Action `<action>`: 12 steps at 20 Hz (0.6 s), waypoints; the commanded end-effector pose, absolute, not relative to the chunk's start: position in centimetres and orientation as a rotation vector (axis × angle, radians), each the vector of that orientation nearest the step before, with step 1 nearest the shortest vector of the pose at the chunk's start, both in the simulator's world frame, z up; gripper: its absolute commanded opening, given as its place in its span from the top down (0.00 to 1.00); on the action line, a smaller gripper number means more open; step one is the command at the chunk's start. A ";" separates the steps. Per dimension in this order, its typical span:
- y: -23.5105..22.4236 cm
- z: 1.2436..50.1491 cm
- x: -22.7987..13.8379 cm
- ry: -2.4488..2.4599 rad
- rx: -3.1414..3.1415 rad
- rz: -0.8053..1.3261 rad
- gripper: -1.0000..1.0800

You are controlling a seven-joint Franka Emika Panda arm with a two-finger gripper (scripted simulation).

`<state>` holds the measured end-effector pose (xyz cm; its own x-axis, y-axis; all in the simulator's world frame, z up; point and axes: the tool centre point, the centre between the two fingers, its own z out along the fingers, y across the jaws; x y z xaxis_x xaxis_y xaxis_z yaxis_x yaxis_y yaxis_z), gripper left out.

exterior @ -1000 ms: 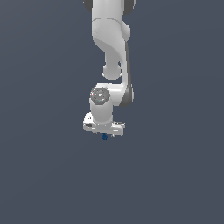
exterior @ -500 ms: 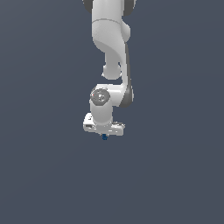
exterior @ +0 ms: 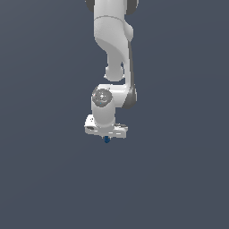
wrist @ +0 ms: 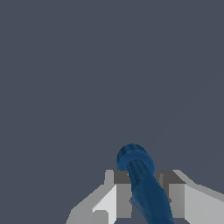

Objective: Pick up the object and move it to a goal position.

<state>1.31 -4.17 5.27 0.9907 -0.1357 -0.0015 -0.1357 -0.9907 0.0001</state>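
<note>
1. No brand, label or writing can be read on anything in either view; the arm (exterior: 112,53) is plain white with grey joints, and the surroundings are a flat dark grey-blue.

2. The object (wrist: 142,183) is dark blue. In the wrist view it reads as an elongated, rod-like piece with a thicker rounded end, its long axis running out from between the fingers (wrist: 118,199) and away from the camera, the rounded end farthest out.

3. In the exterior view the object (exterior: 107,139) shows only as a tiny blue dot poking out just below the gripper (exterior: 106,135), so its long axis appears to point roughly downward from the hand.

4. The gripper (wrist: 144,197) is pinching the object: a grey finger pad sits tight against each side of the blue shaft, with no visible gap.

5. Hard to make out: the near end of the object is cut off by the edge of the wrist view, so its full length cannot be told. In the exterior view the fingers are too small and hidden under the white hand to tell apart.

6. No tabletop edge or shadow shows, so whether the object is lifted clear of a surface cannot be told.
</note>
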 end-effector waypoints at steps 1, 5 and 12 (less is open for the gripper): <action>-4.2 6.4 1.6 -0.214 3.134 0.000 1.00; -4.2 8.9 2.2 -0.214 3.134 0.000 1.00; -4.2 15.0 3.9 -0.214 3.134 0.000 1.00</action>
